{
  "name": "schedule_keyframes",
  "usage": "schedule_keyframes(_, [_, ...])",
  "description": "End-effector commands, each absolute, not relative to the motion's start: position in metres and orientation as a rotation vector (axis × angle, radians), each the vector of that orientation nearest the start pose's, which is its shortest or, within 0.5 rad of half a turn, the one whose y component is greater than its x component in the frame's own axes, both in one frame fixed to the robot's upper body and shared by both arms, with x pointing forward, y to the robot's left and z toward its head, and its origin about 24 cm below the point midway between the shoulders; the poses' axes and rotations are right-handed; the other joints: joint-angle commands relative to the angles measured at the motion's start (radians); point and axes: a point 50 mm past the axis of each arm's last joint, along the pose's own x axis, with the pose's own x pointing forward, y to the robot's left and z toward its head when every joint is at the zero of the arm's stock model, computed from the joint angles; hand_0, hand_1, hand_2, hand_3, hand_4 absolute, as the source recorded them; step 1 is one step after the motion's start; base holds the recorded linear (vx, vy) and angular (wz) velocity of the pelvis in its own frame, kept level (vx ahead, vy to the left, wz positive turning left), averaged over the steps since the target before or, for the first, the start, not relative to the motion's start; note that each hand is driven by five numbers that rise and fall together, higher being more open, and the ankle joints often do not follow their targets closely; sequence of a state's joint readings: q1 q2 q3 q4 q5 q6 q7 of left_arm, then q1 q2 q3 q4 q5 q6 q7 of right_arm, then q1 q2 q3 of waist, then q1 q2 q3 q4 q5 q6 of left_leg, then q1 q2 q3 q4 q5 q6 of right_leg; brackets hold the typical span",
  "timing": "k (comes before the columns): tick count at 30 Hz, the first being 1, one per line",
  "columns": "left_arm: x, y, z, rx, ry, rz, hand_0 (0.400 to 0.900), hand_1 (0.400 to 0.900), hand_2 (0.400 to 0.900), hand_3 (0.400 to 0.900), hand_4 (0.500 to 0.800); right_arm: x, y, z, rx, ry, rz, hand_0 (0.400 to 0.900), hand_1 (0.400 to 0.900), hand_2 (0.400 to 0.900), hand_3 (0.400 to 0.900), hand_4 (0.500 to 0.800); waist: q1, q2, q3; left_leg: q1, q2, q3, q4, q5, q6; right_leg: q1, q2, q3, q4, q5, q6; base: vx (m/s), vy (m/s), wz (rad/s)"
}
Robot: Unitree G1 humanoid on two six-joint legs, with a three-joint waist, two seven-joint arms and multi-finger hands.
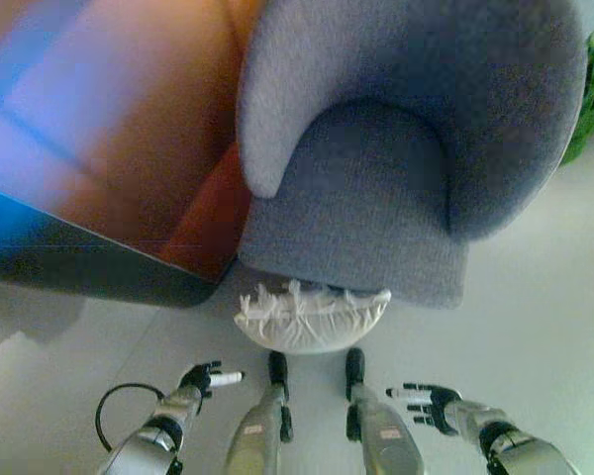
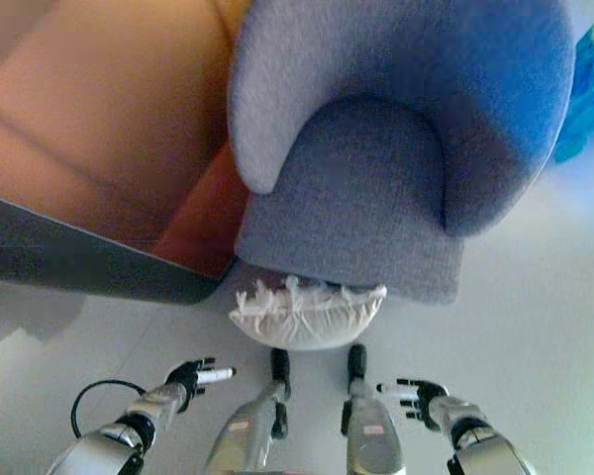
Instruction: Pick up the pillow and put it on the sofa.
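Both hands, left [image 1: 206, 379] and right [image 1: 428, 403], hung spread and empty. I judged they should scoop the white frilly pillow [image 1: 311, 315] lying on the floor against the round grey fabric sofa [image 1: 376, 228].

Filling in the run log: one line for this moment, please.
pillow: on floor by sofa | left hand: open, empty | right hand: open, empty

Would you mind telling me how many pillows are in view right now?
1. The white pillow lies on the floor against the front edge of the grey sofa, ahead of both hands. Its far side is visible in front of the seat; nothing shows of any other.
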State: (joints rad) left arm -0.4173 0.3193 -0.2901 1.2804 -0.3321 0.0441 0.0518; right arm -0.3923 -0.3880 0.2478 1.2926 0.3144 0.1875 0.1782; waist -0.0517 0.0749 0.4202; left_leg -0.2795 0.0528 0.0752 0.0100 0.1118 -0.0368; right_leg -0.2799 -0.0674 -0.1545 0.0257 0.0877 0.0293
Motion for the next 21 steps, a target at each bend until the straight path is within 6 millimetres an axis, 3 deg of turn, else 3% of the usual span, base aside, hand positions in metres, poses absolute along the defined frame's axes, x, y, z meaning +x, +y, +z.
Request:
schedule_keyframes(1, [0.260, 0.270, -0.072, 0.188, 0.816, 0.298, 0.900, 0.900, 0.900, 0.900, 0.800, 0.233, -0.274, -0.089, -0.156, 1.075, -0.077, 0.900, 0.900, 0.900, 0.900, 0.800, -0.015, -0.050, 0.034, -0.087, -0.070, 0.013, 0.088, -0.061, -0.025, -0.110, -0.003, 0.051, 0.075, -0.046, 0.031, -0.13, 0.023, 0.02])
schedule_keyframes(7, [0.298, 0.270, -0.037, 0.110, 0.674, 0.354, 0.900, 0.900, 0.900, 0.900, 0.800, 0.262, -0.280, -0.064, -0.147, 1.000, -0.112, 0.900, 0.900, 0.900, 0.900, 0.800, -0.026, -0.049, 0.093, -0.258, -0.075, 0.014, 0.200, -0.063, -0.032, -0.276, -0.012, 0.051, 0.178, -0.054, 0.031, -0.10, 0.010, 0.08])
schedule_keyframes(12, [0.316, 0.277, -0.014, 0.078, 0.606, 0.397, 0.900, 0.900, 0.900, 0.900, 0.800, 0.271, -0.284, -0.053, -0.087, 0.987, -0.122, 0.900, 0.900, 0.900, 0.900, 0.800, -0.034, -0.053, 0.100, -0.367, -0.060, 0.022, 0.288, -0.077, -0.040, -0.378, -0.010, 0.049, 0.244, -0.066, 0.026, -0.06, -0.010, 0.05])
schedule_keyframes(18, [0.328, 0.311, 0.024, 0.028, 0.514, 0.497, 0.900, 0.900, 0.900, 0.900, 0.800, 0.230, -0.306, -0.073, -0.083, 0.954, -0.078, 0.900, 0.900, 0.900, 0.900, 0.800, -0.070, -0.098, 0.100, -0.525, -0.019, 0.022, 0.440, -0.138, -0.035, -0.520, 0.008, 0.061, 0.362, -0.111, 0.017, -0.05, -0.039, -0.01])
schedule_keyframes(21, [0.335, 0.321, 0.042, 0.033, 0.478, 0.515, 0.900, 0.900, 0.900, 0.900, 0.800, 0.224, -0.310, -0.075, -0.072, 0.943, -0.080, 0.900, 0.900, 0.900, 0.900, 0.800, -0.080, -0.111, 0.100, -0.575, -0.010, 0.014, 0.479, -0.151, -0.033, -0.567, 0.010, 0.058, 0.401, -0.122, 0.007, -0.05, -0.043, 0.06])
